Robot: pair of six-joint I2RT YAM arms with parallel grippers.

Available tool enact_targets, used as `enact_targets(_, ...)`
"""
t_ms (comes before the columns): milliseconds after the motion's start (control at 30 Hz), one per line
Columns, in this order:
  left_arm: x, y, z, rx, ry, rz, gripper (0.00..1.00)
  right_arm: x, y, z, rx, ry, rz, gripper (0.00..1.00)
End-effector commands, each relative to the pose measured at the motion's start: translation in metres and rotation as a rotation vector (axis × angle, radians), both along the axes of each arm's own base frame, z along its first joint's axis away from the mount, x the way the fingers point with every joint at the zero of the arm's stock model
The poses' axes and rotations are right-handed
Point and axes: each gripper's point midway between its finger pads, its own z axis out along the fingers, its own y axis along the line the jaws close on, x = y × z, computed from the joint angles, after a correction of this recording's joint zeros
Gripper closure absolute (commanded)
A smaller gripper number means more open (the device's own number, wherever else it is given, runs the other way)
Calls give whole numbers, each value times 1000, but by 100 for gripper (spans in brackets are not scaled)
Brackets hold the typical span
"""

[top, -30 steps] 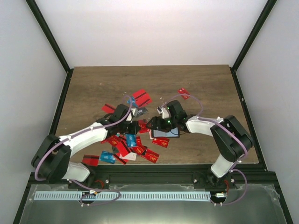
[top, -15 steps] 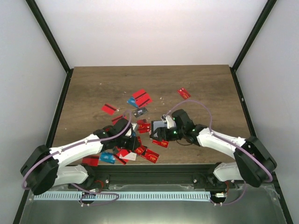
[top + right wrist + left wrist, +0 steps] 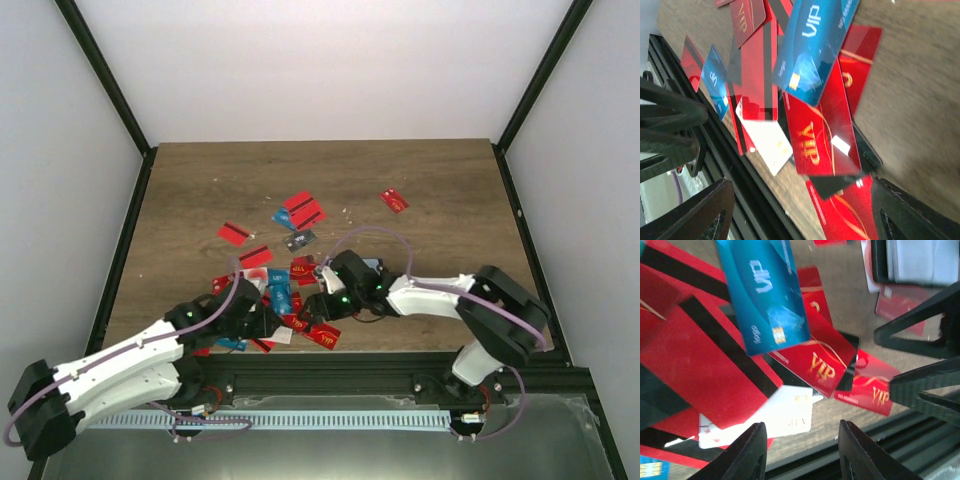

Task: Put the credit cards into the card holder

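Left pincer [image 3: 262, 318] sits low at the near-left edge of the heap of credit cards [image 3: 288, 300], fingers parted with nothing between them: released, empty. In its wrist view the gap faces a white card [image 3: 785, 420] lying just ahead, partly overlapped by a red striped card. Farther on, a blue VIP card [image 3: 765, 295] lies on top of the heap. Its long axis runs away from the pincer, slightly tilted, so its short width lies across the finger line. The heap lies between the two arms on the bench [image 3: 430, 190], with a few red cards well apart toward the far side. Right pincer [image 3: 322, 298] meets the heap at its right edge, fingers spread wide, also empty. What appears to be the card holder [image 3: 915, 262], a dark rim around a pale inside, lies just past the right pincer, on the right arm's side. Overhead it cannot be picked out with certainty. Judgement: either arm reaches the top card, the left squarer to it, and the holder is nearer the right arm.
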Motion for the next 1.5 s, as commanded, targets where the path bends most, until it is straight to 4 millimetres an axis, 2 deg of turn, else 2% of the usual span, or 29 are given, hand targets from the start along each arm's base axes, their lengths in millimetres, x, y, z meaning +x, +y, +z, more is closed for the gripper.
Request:
enact_targets(0, 18, 25, 8, 40, -82, 179, 57, 24, 31, 13, 47, -54, -20, 24)
enact_targets(233, 53, 27, 16, 82, -182, 265, 59, 41, 54, 13, 70, 0, -79, 25)
enact_targets(467, 75, 14, -3, 92, -125, 201, 59, 59, 64, -4, 22, 28, -145, 26)
enact_targets(667, 94, 9, -14, 96, -113, 153, 58, 62, 69, -18, -6, 61, -152, 28)
enact_targets(800, 92, 5, -37, 106, -37, 133, 58, 58, 70, -26, -15, 99, -149, 28)
enact_targets(1000, 80, -6, -60, 71, 49, 83, 58, 46, 78, -18, 52, 159, -104, 28)
enact_targets(1267, 62, -32, -40, -127, 46, 3, 59, 30, 78, 6, 162, 207, -47, 28)
enact_targets(1467, 49, -52, -31, -199, 41, -71, 59, 14, 61, 7, 183, 234, -52, 29)
